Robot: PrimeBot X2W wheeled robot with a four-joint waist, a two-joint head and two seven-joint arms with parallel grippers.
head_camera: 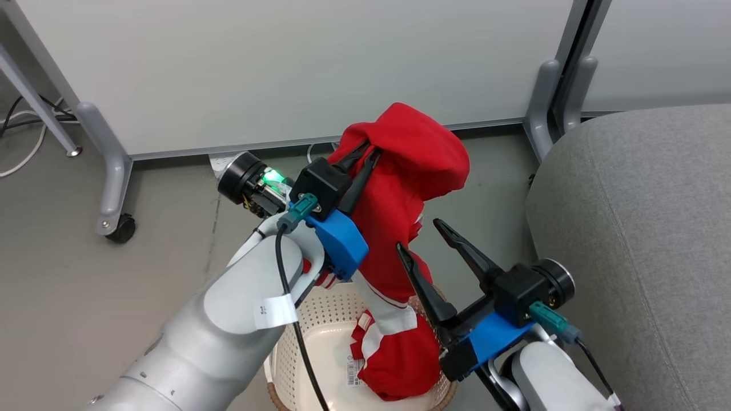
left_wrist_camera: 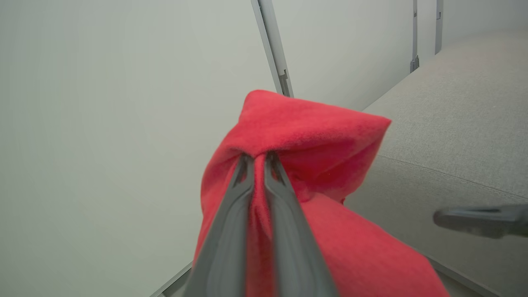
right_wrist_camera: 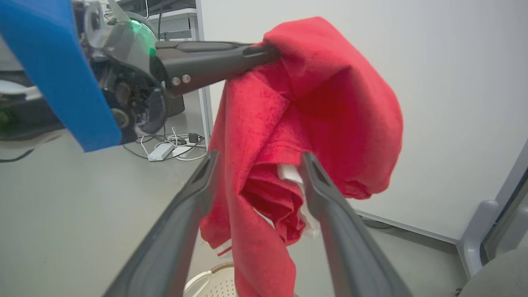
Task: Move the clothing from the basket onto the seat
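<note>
Red clothing (head_camera: 411, 171) with white stripe trim hangs lifted above the basket (head_camera: 297, 337), its lower end still inside it. My left gripper (head_camera: 370, 153) is shut on the top fold of the clothing (left_wrist_camera: 305, 136), fingers (left_wrist_camera: 231, 222) pinching the fabric. My right gripper (head_camera: 424, 235) stands open beside the hanging cloth, a little lower and to the right. In the right wrist view its fingers (right_wrist_camera: 326, 198) frame the dangling clothing (right_wrist_camera: 330, 103) without closing on it. The grey seat (head_camera: 645, 228) lies to the right.
A white partition panel (head_camera: 285, 68) on grey wheeled feet (head_camera: 114, 222) stands behind. Cables and a power strip (right_wrist_camera: 159, 152) lie on the grey floor at the left. A barcode label (head_camera: 355, 371) shows inside the basket.
</note>
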